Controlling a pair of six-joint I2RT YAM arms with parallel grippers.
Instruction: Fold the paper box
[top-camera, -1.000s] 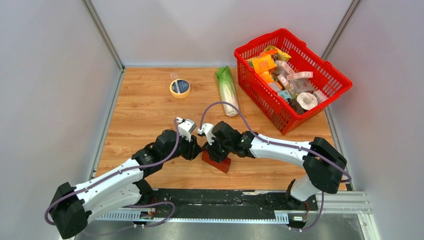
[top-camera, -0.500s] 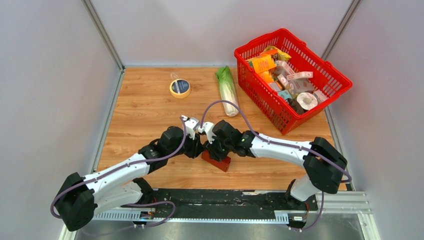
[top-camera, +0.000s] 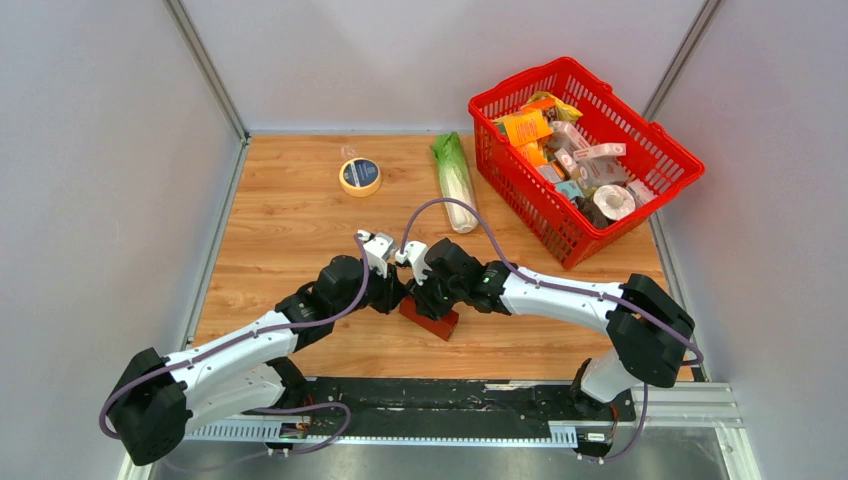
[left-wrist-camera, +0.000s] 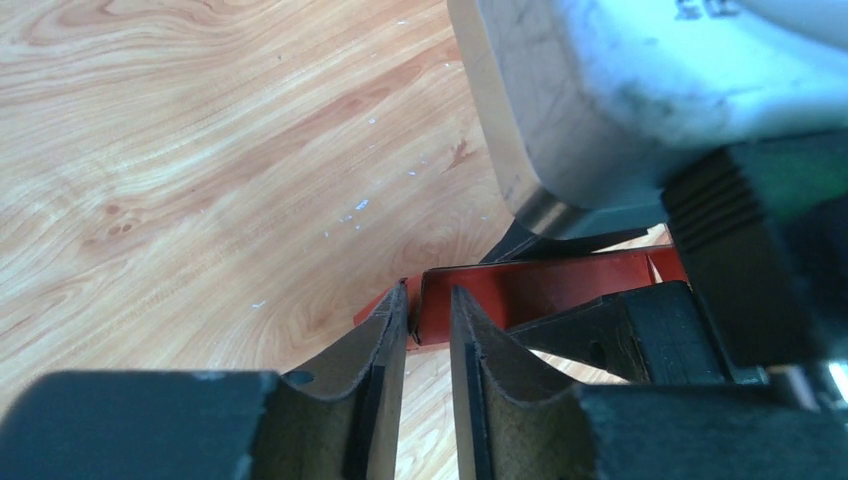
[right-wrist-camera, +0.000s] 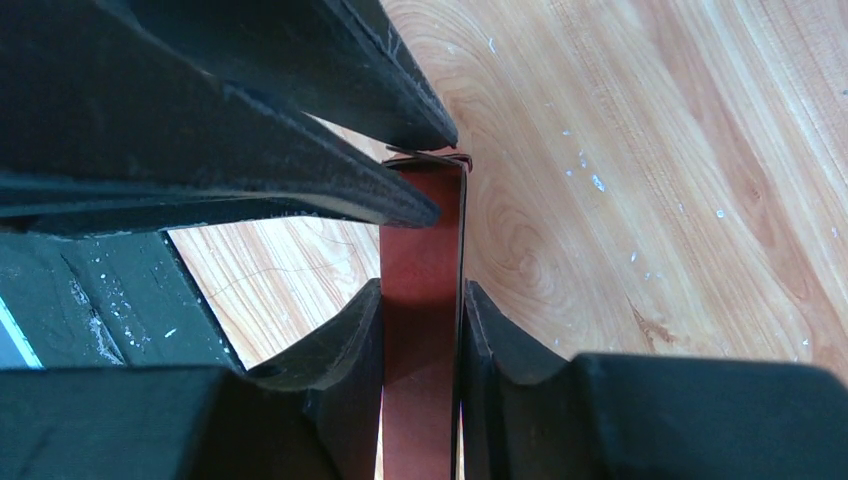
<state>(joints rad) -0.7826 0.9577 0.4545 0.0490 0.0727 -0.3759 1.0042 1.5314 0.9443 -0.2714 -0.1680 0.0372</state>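
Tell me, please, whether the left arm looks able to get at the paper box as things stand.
Probably yes: the left gripper sits at one end of the paper box, nothing between them, while the right gripper clamps it further along.

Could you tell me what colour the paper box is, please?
The paper box is dark red, clearest in the right wrist view.

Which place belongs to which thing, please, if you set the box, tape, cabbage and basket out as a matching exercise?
Things:
1. box
2. tape
3. cabbage
4. basket

Places:
a. far right corner
b. front middle, gripped by the right fingers
c. far side, left of the cabbage
d. lying just left of the basket

Pairs: 1-b, 2-c, 3-d, 4-a
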